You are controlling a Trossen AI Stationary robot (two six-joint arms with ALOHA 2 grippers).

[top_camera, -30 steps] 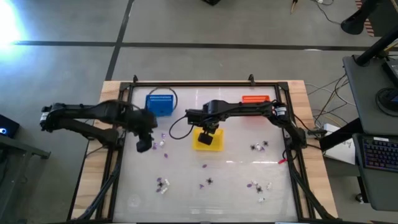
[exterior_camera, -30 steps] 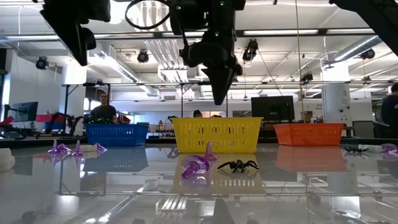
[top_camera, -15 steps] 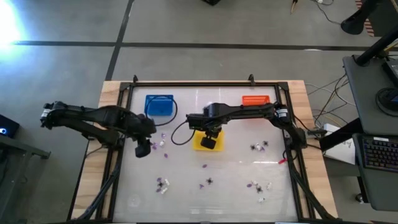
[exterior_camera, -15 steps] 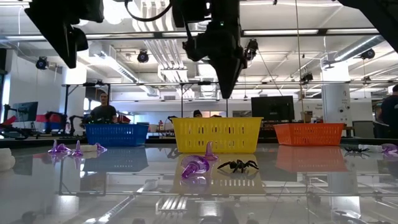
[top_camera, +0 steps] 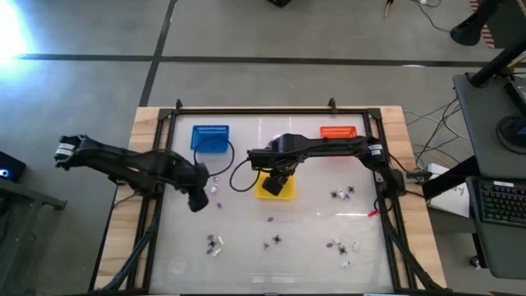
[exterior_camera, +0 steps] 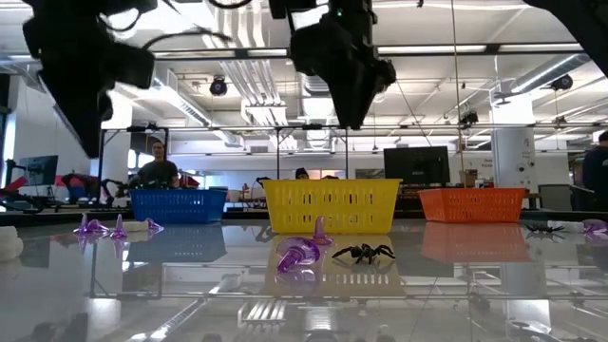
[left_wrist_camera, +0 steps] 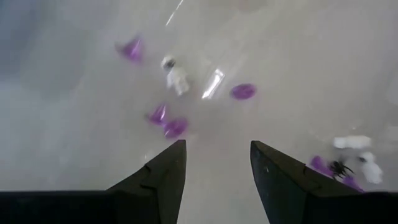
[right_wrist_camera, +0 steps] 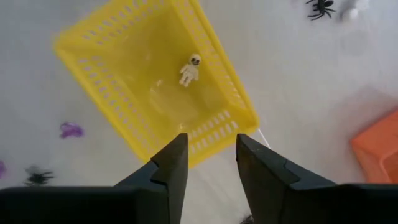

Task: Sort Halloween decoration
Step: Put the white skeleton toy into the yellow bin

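Right gripper [right_wrist_camera: 207, 163] jaws opening over yellow basket [right_wrist_camera: 112, 50], white trinket [right_wrist_camera: 189, 68] now lying inside; left gripper [left_wrist_camera: 214, 163] dropping toward counter [top_camera: 312, 234].

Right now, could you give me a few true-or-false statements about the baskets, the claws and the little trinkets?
1. A white skeleton figure lies in the yellow basket. True.
2. The right claw hangs above the blue basket. False: it hangs over the yellow one.
3. The left claw is open over purple trinkets. True.
4. The yellow basket stands between the blue basket and the orange basket. True.
5. The right claw grips a black spider. False: it is empty.
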